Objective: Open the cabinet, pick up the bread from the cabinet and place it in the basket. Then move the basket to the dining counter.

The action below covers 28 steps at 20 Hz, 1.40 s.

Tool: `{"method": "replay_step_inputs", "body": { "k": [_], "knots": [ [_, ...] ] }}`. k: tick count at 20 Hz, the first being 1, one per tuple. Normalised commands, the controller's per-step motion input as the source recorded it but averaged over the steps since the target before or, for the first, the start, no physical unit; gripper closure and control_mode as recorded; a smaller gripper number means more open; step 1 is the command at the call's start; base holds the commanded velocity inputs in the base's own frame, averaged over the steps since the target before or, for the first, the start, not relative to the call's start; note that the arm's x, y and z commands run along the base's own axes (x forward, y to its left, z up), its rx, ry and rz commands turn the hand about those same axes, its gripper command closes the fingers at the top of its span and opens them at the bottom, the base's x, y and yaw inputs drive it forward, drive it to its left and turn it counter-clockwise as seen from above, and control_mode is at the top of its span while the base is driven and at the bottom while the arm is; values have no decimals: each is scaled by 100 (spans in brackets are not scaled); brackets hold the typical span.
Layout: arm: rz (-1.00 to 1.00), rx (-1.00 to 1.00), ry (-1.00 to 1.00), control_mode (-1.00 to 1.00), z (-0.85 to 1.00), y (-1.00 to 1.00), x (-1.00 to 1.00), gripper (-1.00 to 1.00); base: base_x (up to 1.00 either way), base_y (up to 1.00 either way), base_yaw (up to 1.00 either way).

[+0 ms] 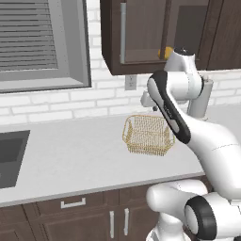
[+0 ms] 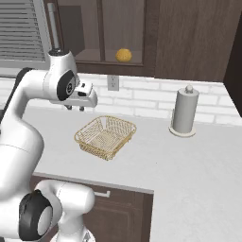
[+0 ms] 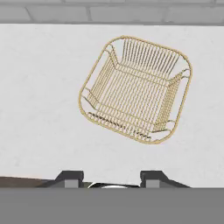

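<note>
Currently basket (image 3: 135, 94) upright on worktop (image 3: 39, 87), mouth up, corners skewed.

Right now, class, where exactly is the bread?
The bread sits inside the cabinet, behind its glass door, above the basket on the counter.

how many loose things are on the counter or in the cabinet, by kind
basket: 1
bread: 1, behind the cabinet glass
paper towel holder: 1
total: 3
</note>
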Motion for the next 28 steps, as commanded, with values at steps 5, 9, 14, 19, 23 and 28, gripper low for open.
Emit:
{"method": "replay_step_inputs", "body": {
  "k": [5, 9, 14, 19, 23, 28],
  "knots": [
    [5, 0, -24, -100, -3, 22, -85, -100, 0, 0, 0],
    [2, -7, -52, -100, 49, 47, -76, -100, 0, 0, 0],
    [0, -7, -46, -100, 98, 30, -25, -100, 0, 0, 0],
    [-1, -1, -26, -100, 100, 22, -1, -100, 0, 0, 0],
    [-1, 1, -17, -100, 85, 23, 2, -100, 0, 0, 0],
    [0, 7, 0, -100, 48, 20, 24, -100, 0, 0, 0]
  ]
}}
